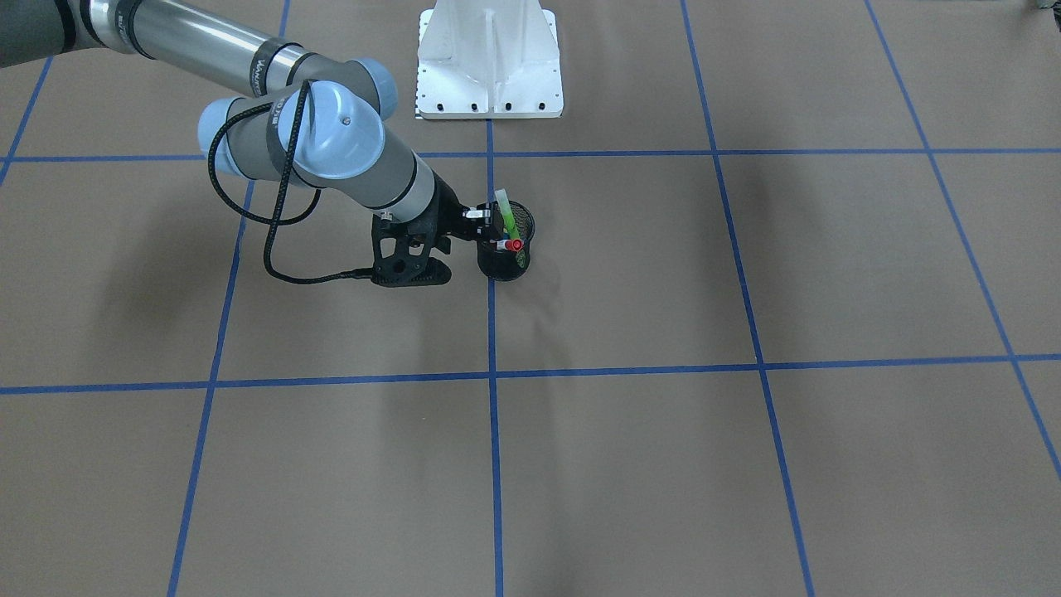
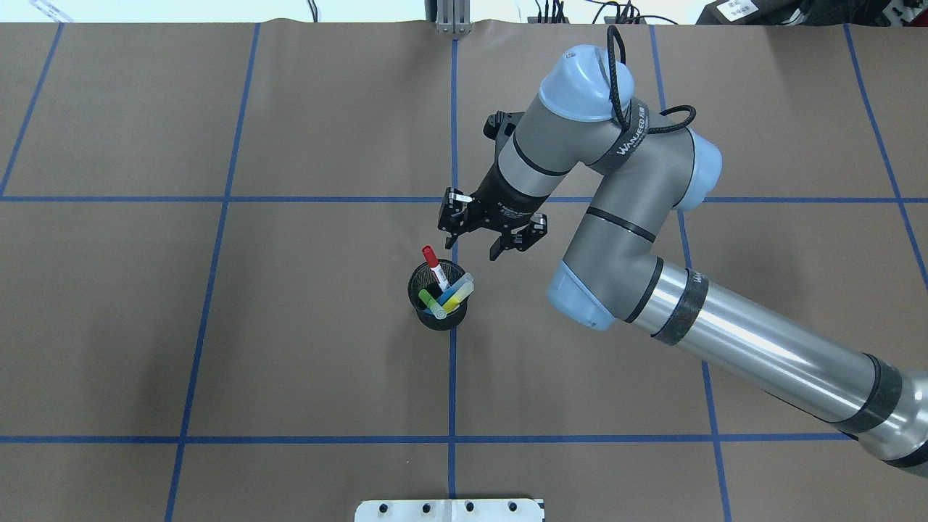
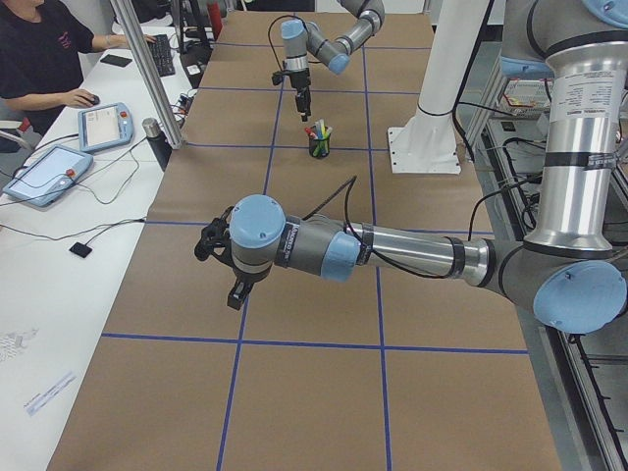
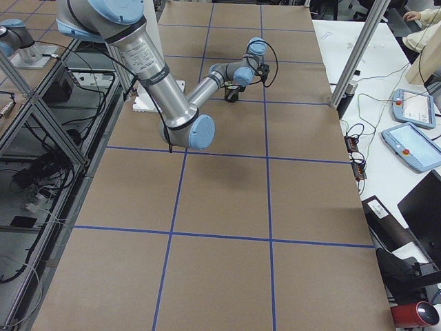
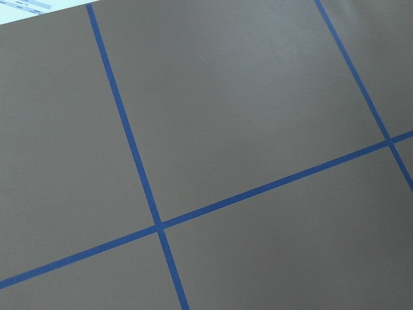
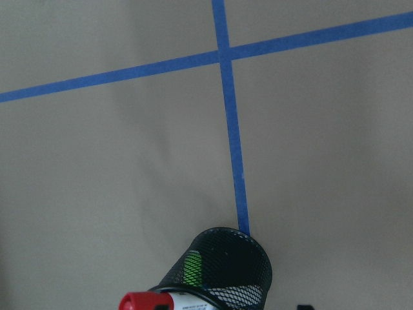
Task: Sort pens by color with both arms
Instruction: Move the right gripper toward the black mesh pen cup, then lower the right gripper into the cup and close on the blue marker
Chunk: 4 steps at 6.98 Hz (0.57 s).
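A black mesh cup [image 2: 437,319] stands on the centre tape line and holds all four pens. The red pen [image 2: 433,265] with the white label leans toward the far side. The green pen [image 2: 431,304], the blue pen [image 2: 454,288] and the yellow pen [image 2: 461,296] lean beside it. My right gripper [image 2: 471,243] is open and empty, just beyond the cup and above its rim. The right wrist view shows the cup [image 6: 222,274] and the red cap [image 6: 145,301] at the bottom edge. My left gripper [image 3: 224,270] hangs over bare paper far from the cup; I cannot tell whether it is open.
Brown paper with a blue tape grid [image 2: 453,438] covers the table. The white pedestal [image 1: 489,66] stands at the robot's side of the table. An operator [image 3: 44,59] sits at a side desk with tablets [image 3: 49,172].
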Available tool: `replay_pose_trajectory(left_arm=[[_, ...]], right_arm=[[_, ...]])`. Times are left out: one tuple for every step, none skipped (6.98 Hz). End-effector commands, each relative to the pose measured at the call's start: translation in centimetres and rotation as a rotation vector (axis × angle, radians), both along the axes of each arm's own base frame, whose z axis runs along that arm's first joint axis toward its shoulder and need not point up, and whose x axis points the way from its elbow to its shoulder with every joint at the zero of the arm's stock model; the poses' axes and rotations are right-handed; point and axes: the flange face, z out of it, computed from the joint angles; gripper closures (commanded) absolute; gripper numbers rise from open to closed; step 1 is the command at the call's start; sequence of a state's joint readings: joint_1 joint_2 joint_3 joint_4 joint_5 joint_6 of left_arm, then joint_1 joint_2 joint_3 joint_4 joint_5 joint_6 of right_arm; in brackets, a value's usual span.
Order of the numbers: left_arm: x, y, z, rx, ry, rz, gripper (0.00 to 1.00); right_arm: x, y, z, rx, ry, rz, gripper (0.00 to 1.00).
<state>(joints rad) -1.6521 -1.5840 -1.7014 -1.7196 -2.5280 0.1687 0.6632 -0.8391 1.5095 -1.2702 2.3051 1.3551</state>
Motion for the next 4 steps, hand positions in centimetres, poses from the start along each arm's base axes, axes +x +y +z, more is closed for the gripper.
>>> replay_pose_trajectory(left_arm=[[-0.01, -0.15, -0.1, 0.002, 0.0, 0.0, 0.01], [-0.02, -0.19, -0.4, 0.007, 0.0, -0.001, 0.01], [-0.01, -0.14, -0.25, 0.004, 0.0, -0.001, 0.01], [-0.01, -0.14, -0.24, 0.002, 0.0, -0.001, 0.01]], right_arm=[[-1.01, 1.19, 0.14, -0.032, 0.006, -0.007, 0.31], [-1.16, 1.64, 0.09, -0.036, 0.004, -0.013, 0.33], [-1.23, 1.85, 0.06, -0.039, 0.003, -0.014, 0.36], [-1.34, 2.04, -0.11, -0.046, 0.003, -0.013, 0.39]])
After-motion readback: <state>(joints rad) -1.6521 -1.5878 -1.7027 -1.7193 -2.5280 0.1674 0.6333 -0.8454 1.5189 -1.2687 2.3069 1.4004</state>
